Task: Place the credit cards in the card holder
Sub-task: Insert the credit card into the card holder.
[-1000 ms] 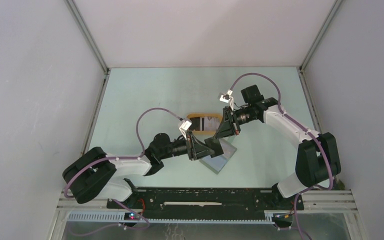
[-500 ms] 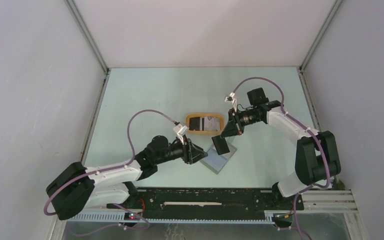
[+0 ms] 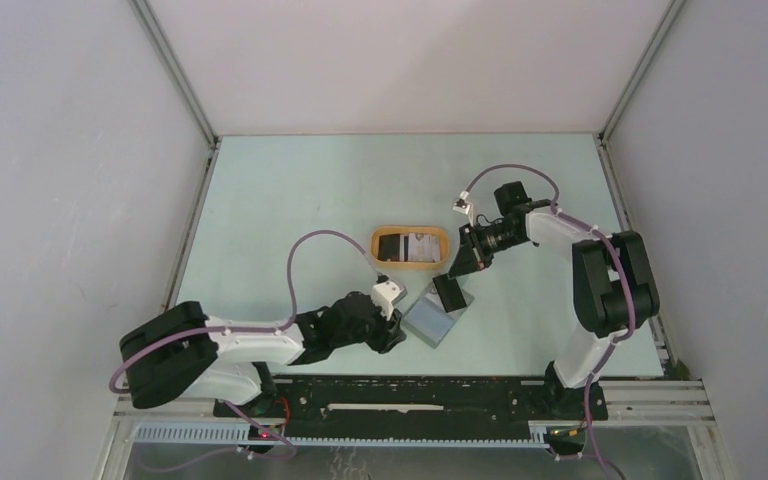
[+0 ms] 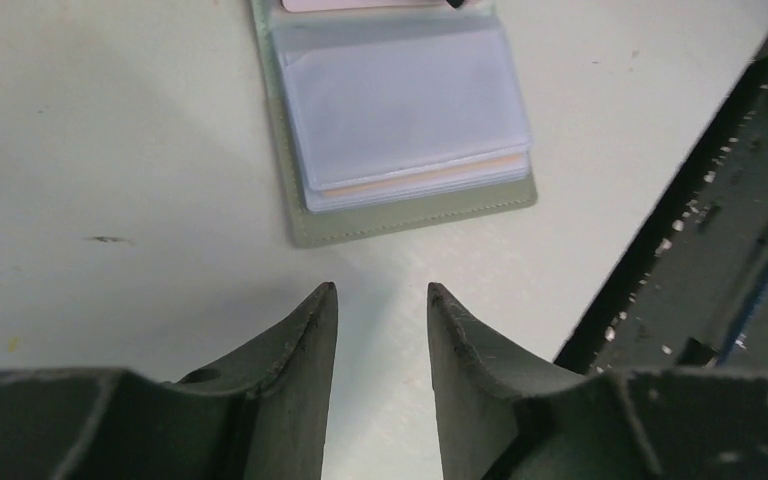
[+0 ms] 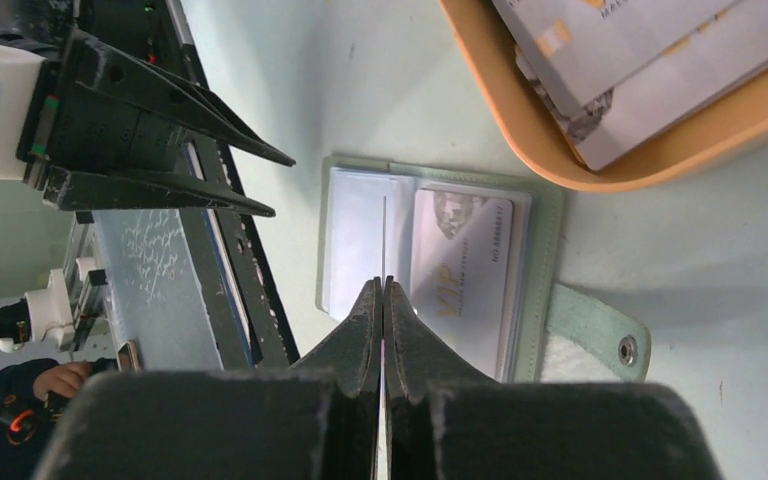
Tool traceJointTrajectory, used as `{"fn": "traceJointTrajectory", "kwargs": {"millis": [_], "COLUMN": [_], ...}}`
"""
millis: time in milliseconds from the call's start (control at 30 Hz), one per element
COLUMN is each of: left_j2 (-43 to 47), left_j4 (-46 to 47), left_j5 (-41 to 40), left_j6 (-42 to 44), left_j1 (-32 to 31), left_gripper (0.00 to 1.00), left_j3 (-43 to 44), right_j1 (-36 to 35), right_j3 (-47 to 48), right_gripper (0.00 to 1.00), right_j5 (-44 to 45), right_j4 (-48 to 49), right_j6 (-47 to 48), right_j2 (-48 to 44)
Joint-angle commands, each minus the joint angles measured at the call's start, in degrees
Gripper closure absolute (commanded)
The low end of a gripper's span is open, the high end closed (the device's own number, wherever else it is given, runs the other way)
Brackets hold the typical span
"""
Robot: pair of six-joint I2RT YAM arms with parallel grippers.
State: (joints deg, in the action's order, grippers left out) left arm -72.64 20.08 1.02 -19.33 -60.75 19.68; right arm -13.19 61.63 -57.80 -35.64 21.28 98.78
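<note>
Credit cards point(image 5: 650, 50) in orange tray point(image 5: 600, 165)

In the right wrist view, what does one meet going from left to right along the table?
left gripper → card holder, clear sleeve → whitish card in it → snap tab. Orange tray left out: it overlaps.

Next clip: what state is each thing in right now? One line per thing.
card holder: open, lying flat, snap tab unfastened.
whitish card: sleeved inside the card holder.
black card: pinched edge-on above the card holder.
right end effector: shut on the black card.
left end effector: open, empty, beside the card holder.
orange tray: holding other cards.
</note>
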Motion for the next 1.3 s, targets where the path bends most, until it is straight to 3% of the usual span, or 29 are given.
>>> {"fn": "traceJointTrajectory", "kwargs": {"millis": [0, 733, 1100, 1267], "left_j2": [-2.6, -6.6, 6.3, 13.8], "left_j4": [0.1, -2.1, -6.6, -7.1], "left_j5": [-6.9, -13.4, -23.4, -25.5], "left_j6": [4.5, 4.1, -4.6, -9.3], "left_j1": [-1.2, -1.9, -1.8, -1.4], "left_gripper": [0.56, 0.53, 0.52, 0.44], "left_j3": [5.6, 7.3, 2.2, -0.6], "right_j1": [0.0, -4.3, -7.2, -7.6], "right_j3": [2.4, 3.0, -0.4, -2.7], "right_gripper": [1.00, 1.00, 1.00, 1.00], "right_j5": [0.7, 4.4, 12.4, 17.0], "right_j4": [-1.9, -5.7, 0.4, 3.8], "right_j6": [1.8, 0.2, -10.1, -14.9], "right_j2": [2.4, 6.5, 4.4, 3.1]}}
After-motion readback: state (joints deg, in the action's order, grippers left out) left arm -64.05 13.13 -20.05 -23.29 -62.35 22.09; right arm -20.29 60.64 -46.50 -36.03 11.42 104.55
